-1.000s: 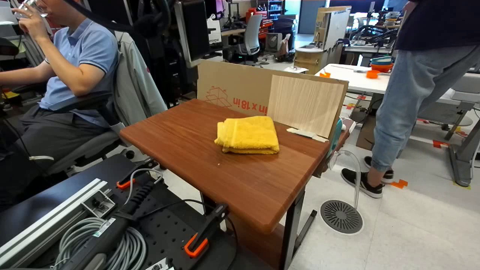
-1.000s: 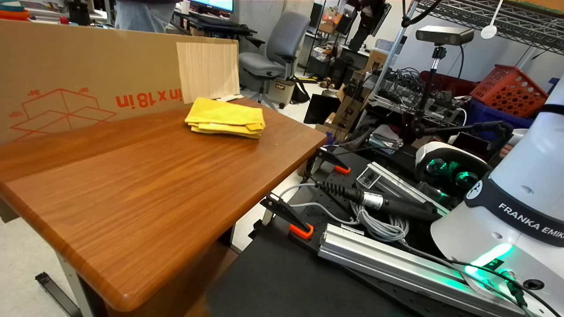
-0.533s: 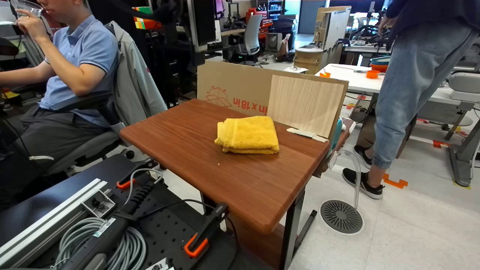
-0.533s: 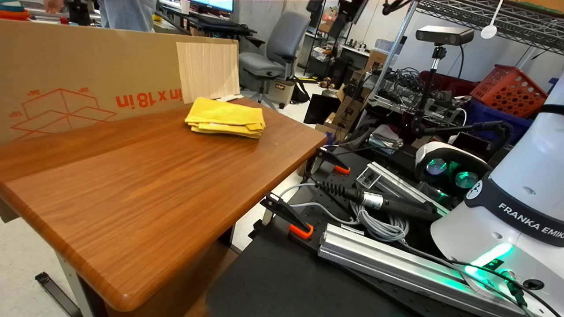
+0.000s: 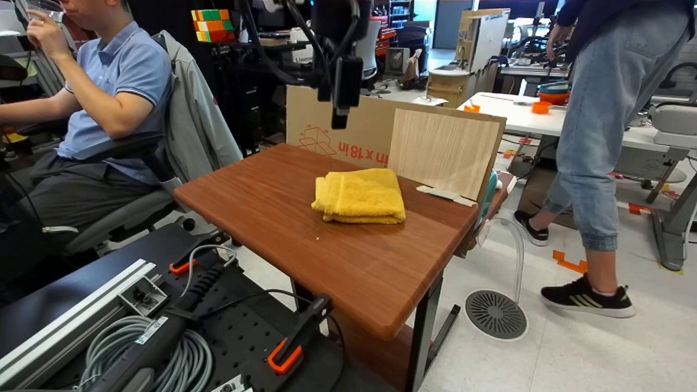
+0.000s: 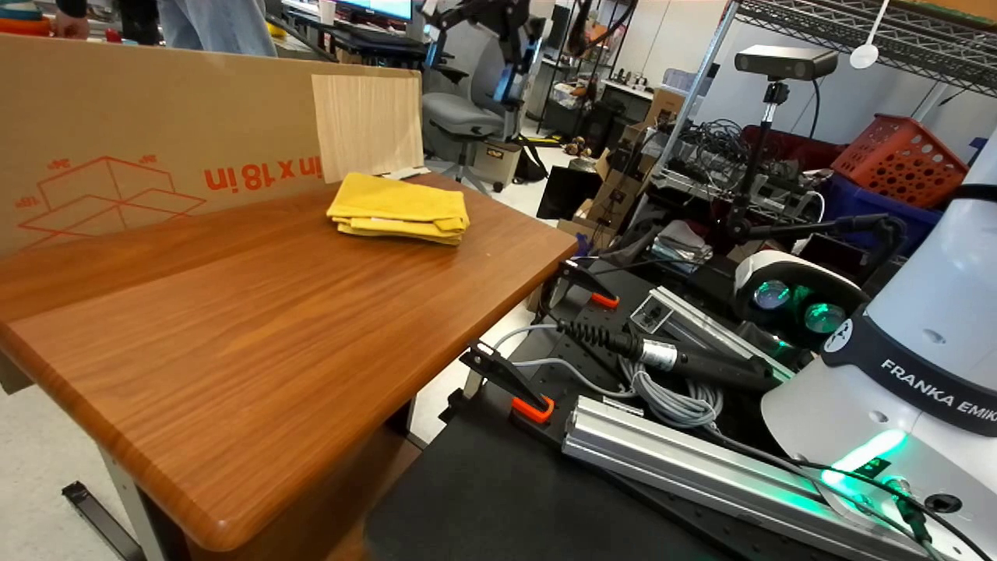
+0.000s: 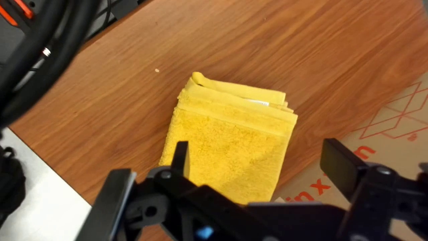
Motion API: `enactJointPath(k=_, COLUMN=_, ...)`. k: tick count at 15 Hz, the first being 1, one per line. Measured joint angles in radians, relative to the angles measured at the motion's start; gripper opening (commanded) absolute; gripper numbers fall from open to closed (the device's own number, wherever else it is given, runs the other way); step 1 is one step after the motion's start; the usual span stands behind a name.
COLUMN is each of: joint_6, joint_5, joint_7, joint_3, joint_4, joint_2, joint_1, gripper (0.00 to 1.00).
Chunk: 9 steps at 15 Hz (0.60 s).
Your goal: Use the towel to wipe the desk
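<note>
Resting folded, the yellow terry-cloth towel [image 7: 230,144] makes a squarish pad on the brown wood-grain counter [image 6: 257,327], presumably for easy pinching. A small pale speck [image 7: 157,70] nearby may be the wiping target. Black two-fingered tool [image 7: 257,159] hangs above the counter, apart from the towel; jaws spread wide, nothing gripped, likely to straddle it. Brown cardboard panel [image 6: 187,117] stands along one edge, perhaps a backstop.

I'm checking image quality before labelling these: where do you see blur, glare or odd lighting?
Wrist view: the cables at upper left look soft, the towel fairly crisp, the floor at lower left washed out nearly white; in an exterior view, green light glows on the robot's base and in the headset lenses, and the gripper at the top shows bluish glints.
</note>
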Motion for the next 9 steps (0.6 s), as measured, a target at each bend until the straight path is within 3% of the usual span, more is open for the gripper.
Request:
enactJointPath(k=5, joint_6=0.154, joint_5=0.001, joint_7=0.126, joint_3=0.0, joint_4=0.189, joint_2=0.312, joint_1=-0.011, gripper=1.0)
enactJointPath(k=9, joint_6=0.178, joint_5=0.001, joint_7=0.188, joint_3=0.001, joint_4=0.324, joint_2=0.482, joint_1=-0.011, gripper=1.0)
